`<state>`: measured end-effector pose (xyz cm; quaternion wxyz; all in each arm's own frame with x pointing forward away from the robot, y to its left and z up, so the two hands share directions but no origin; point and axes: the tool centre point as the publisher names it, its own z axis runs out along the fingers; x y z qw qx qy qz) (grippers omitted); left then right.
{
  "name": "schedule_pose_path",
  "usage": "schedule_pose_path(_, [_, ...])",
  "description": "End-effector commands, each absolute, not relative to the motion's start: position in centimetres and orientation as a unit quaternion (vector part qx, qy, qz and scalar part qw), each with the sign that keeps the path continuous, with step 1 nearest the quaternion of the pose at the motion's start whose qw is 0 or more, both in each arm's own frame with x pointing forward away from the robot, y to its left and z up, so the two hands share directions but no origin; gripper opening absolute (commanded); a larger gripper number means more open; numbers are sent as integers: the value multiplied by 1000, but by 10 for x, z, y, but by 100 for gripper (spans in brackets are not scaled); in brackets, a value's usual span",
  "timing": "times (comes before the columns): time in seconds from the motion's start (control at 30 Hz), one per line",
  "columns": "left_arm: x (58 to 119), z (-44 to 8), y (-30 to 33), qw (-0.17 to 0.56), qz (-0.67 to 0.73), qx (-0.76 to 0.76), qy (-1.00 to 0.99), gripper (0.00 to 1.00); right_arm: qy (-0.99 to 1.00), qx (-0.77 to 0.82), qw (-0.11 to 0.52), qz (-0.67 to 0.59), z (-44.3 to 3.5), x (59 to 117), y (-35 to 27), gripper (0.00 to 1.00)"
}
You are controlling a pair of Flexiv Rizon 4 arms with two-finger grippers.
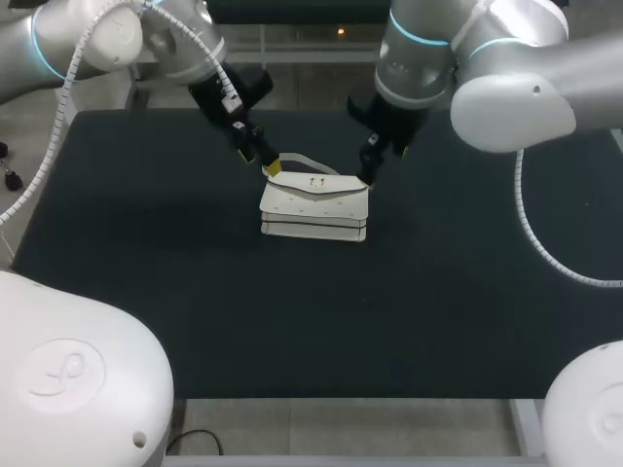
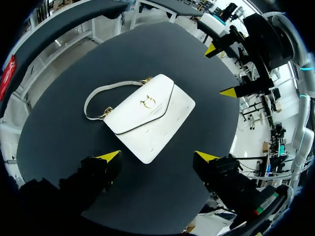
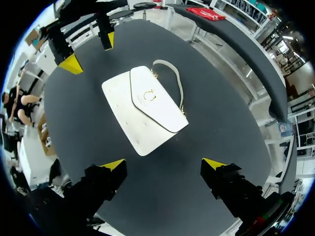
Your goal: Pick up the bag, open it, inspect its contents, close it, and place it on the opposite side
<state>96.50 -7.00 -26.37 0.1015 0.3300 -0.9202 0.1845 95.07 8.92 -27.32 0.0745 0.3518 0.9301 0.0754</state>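
A white, rectangular, leather-look handbag (image 1: pixel 314 206) is seen lying flat near the middle of the black cloth-covered table (image 1: pixel 146 292). Its flap is shut under a small gold clasp (image 2: pixel 146 102), and its short pale strap (image 2: pixel 93 96) is looped out on the cloth along the far long edge. The left gripper (image 1: pixel 268 165) is held at the bag's left end and the right gripper (image 1: pixel 368 175) at its right end. In both wrist views the yellow-tipped fingers are spread wide with nothing between them, and the bag is shown ahead of each gripper, apparently untouched.

The step in hand is judged to be the pick-up. It is best done with the bag taken at its two short ends, or at the strap's gold fixings, so that the flap and clasp are left free for the opening that follows. Each gripper should be lowered squarely until an edge of the bag lies well between its fingers, and only then closed. A shallow pinch on the smooth face is likely to slip. The two arms should be raised together and evenly, since the bag looks soft and may sag or twist if one end is lifted first. The loose strap should be kept from being trapped under a finger.
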Motion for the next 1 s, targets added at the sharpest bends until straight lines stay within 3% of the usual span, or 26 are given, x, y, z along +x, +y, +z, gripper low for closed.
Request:
schedule_pose_path(0.03, [962, -269, -67, 156, 181, 611, -755, 100, 875, 473, -36, 94, -269, 954, 87, 100])
schedule_pose_path(0.43, [962, -269, -67, 156, 181, 611, -755, 100, 875, 473, -36, 94, -269, 954, 87, 100])
schedule_pose_path(0.77, [962, -286, -59, 257, 271, 621, -689, 100, 750, 609, -180, 188, -300, 966, 87, 100])
schedule_pose_path(1.0, [971, -297, -54, 285, 310, 591, -688, 100, 696, 641, -231, 227, -315, 974, 91, 100])
